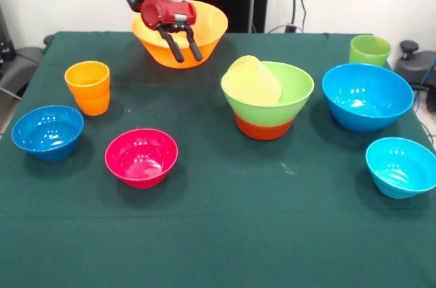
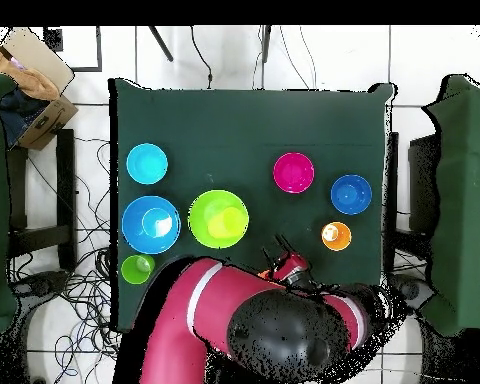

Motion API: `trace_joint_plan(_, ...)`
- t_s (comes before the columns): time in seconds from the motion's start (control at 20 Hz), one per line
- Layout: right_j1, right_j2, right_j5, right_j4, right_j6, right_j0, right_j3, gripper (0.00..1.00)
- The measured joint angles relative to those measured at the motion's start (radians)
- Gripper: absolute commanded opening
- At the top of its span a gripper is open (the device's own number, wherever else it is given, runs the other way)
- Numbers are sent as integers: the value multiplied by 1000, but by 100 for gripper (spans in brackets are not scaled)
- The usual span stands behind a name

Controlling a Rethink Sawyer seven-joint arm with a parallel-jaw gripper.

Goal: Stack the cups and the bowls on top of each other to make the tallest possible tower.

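While the claw (image 1: pixel 182 51) is hanging open and empty, the big yellow-orange bowl (image 1: pixel 204 33) is sitting just behind it.

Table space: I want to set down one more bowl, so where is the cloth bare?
The widest bare strip of the green cloth runs along the front-view near edge, below the magenta bowl and small cyan bowl. Another patch lies between the magenta bowl and the tower. The big blue bowl and light green cup crowd one side.
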Motion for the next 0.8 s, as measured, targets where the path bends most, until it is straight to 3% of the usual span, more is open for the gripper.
trace_joint_plan(0.35, 3, -28, -13, 0, 0, 35, 2, 100)
trace_joint_plan(0.8, -111, -101, -13, -59, 5, 210, 13, 100)
